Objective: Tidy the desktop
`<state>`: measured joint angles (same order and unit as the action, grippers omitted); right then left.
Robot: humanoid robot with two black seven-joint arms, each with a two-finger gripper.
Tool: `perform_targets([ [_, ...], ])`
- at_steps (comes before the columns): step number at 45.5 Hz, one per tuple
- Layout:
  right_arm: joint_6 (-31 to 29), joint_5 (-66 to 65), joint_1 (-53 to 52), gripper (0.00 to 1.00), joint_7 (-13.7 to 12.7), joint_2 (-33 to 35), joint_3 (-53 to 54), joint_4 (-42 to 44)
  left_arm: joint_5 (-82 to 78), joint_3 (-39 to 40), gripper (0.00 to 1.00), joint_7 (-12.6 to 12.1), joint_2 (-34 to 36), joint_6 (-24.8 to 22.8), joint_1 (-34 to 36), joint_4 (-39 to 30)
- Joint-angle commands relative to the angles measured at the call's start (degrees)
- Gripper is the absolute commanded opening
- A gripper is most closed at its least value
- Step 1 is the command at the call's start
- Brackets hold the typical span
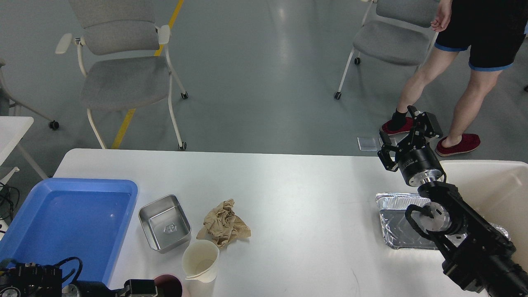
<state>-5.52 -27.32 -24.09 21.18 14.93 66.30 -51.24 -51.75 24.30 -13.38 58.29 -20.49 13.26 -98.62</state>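
Observation:
The white desktop (288,194) holds a crumpled brown paper (224,225), a small steel tin (164,222), a white cup (200,260) and a dark maroon cup (170,285) at the front edge. A foil tray (394,222) lies at the right, partly under my right arm. My right gripper (407,134) is open and empty, raised over the table's far right edge. My left gripper (140,287) is low at the front edge, right beside the maroon cup. Its fingers cannot be told apart.
A blue tray (70,218) sits at the front left. A white bin (495,185) stands at the right edge. Grey chairs (119,78) and a walking person (466,74) are beyond the table. A smaller white table (12,128) is at the far left.

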Motion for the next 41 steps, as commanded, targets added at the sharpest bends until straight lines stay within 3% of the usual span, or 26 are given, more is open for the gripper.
perform_targets([
  [1,0.07,-0.01,-0.08,1.00,0.00,-0.08,-0.03,0.00,-0.02,-0.22,0.83,-0.07,0.07,1.77,-0.16,0.27],
  [10,-0.02,-0.01,0.01,1.00,0.00,-0.08,-0.03,0.00,-1.78,-3.03,0.67,-0.25,-0.55,4.84,-0.34,1.67],
  [21,0.07,-0.01,0.10,1.00,0.00,-0.08,-0.03,-0.09,-1.96,-3.56,0.22,-2.00,-2.48,5.11,-0.69,2.29],
  [29,0.07,-0.01,0.18,1.00,0.00,-0.08,-0.03,-0.09,-2.04,-3.56,0.01,-2.27,-2.92,5.11,-0.60,2.29],
  [41,0.07,-0.01,0.19,1.00,0.00,-0.25,-0.03,0.00,-2.48,-3.03,0.00,-3.32,-1.95,4.93,-0.43,1.68],
])
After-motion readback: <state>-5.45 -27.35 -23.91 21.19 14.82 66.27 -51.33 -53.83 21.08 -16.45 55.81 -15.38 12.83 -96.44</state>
